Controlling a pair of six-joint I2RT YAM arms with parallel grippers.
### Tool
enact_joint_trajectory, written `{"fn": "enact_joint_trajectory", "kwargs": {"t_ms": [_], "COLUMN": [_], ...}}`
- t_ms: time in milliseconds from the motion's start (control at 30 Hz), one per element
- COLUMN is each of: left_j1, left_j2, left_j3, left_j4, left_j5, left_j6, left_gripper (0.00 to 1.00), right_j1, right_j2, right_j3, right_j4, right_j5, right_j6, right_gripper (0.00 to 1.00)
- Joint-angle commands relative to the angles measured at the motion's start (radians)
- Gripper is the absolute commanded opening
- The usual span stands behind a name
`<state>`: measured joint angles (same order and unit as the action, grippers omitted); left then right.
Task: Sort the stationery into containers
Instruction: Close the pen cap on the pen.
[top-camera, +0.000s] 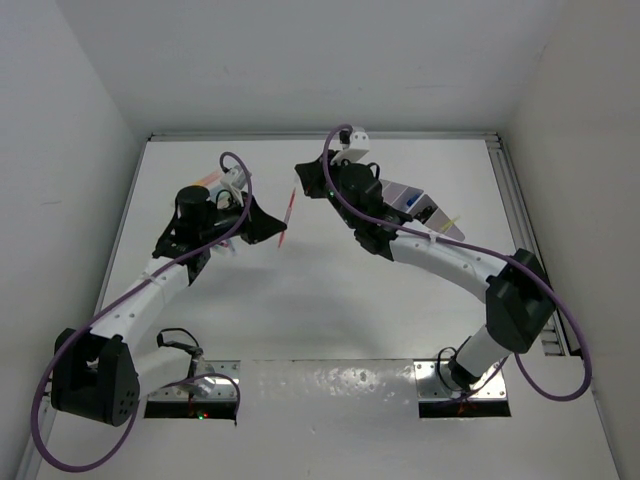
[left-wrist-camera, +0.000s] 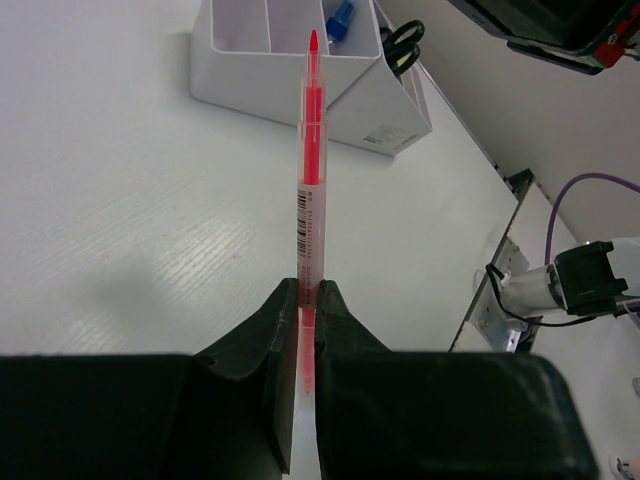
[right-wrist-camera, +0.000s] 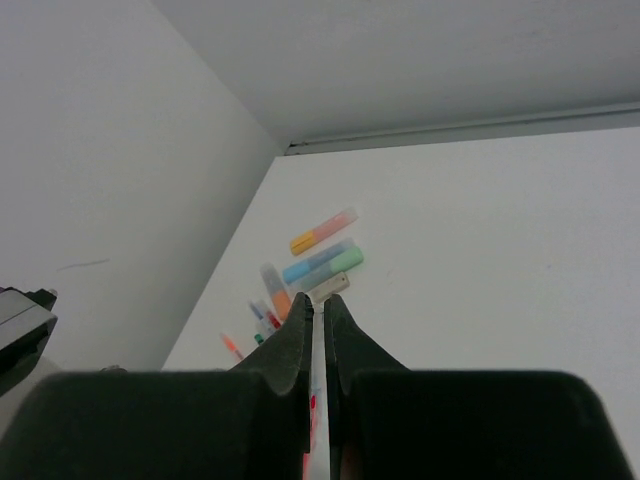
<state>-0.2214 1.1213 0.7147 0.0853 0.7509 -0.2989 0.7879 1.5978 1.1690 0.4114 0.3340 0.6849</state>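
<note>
My left tool (left-wrist-camera: 308, 292) is closed tight on the thin red pen (left-wrist-camera: 311, 170), which is high above the desk (left-wrist-camera: 120, 200) near my right tool, tip pointing up. My right tool (right-wrist-camera: 315, 320) is fully closed; I cannot tell if it holds anything.

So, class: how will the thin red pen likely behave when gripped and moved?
The red pen juts straight from the left gripper without sagging, so probably stiff and light. Its round barrel would likely roll on the table. Held near one end, it may pivot if bumped against the organiser.
</note>
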Motion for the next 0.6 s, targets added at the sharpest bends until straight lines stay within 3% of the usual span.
{"fn": "enact_joint_trajectory", "kwargs": {"t_ms": [0, 567], "left_j1": [-0.01, -0.01], "left_j2": [-0.002, -0.006], "left_j3": [0.034, 0.035], "left_j4": [0.067, 0.067], "left_j5": [0.008, -0.007], "left_j6": [-0.016, -0.028], "left_gripper": [0.0, 0.0], "right_j1": [0.007, 0.027], "right_j2": [0.004, 0.013], "right_j3": [-0.003, -0.019], "right_j4": [0.056, 0.052], "right_j5": [-0.004, -0.004], "right_j6": [0.018, 0.031], "right_gripper": [0.0, 0.0]}}
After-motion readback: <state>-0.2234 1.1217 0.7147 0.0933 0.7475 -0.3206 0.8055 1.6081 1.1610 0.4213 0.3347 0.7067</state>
